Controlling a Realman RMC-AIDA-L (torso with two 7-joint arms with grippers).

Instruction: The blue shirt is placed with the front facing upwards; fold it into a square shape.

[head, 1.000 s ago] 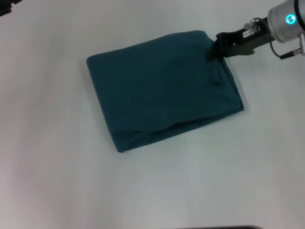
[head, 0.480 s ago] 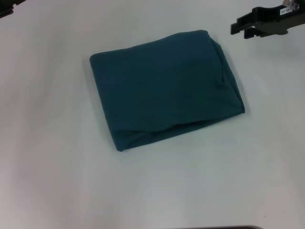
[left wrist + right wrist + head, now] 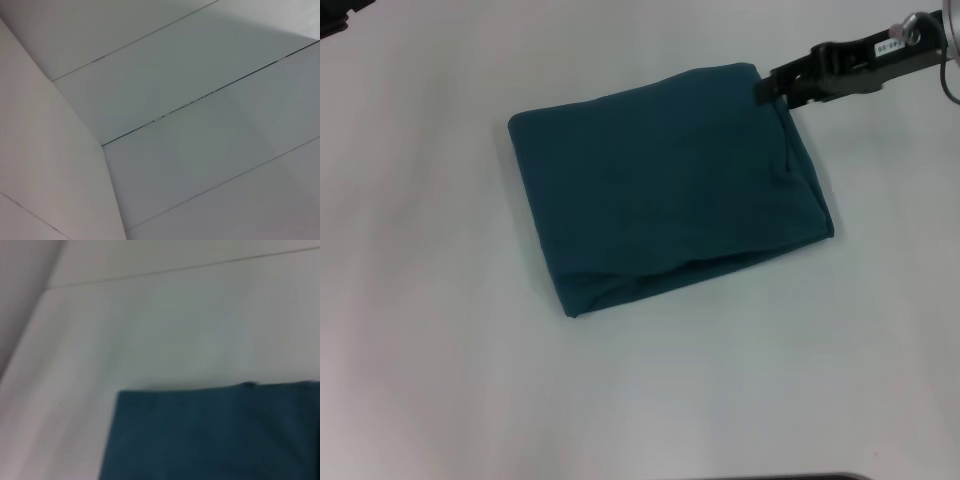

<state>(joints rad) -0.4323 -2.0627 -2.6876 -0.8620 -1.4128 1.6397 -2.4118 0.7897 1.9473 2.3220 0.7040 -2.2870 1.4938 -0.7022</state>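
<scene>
Your right gripper [image 3: 767, 90] has come back down to the folded blue shirt [image 3: 665, 185]'s far right corner; whether its fingers are apart, you cannot tell.

We see the blue shirt [image 3: 665, 185] folded into a compact, roughly square bundle, lying flat on the white surface [image 3: 470, 400] and turned at a slight angle. Its dark teal cloth is plain on top, with no lettering or collar showing. The near edge shows stacked layers, and a soft crease runs down its right side. Its far right corner sits under a dark arm tip.
</scene>
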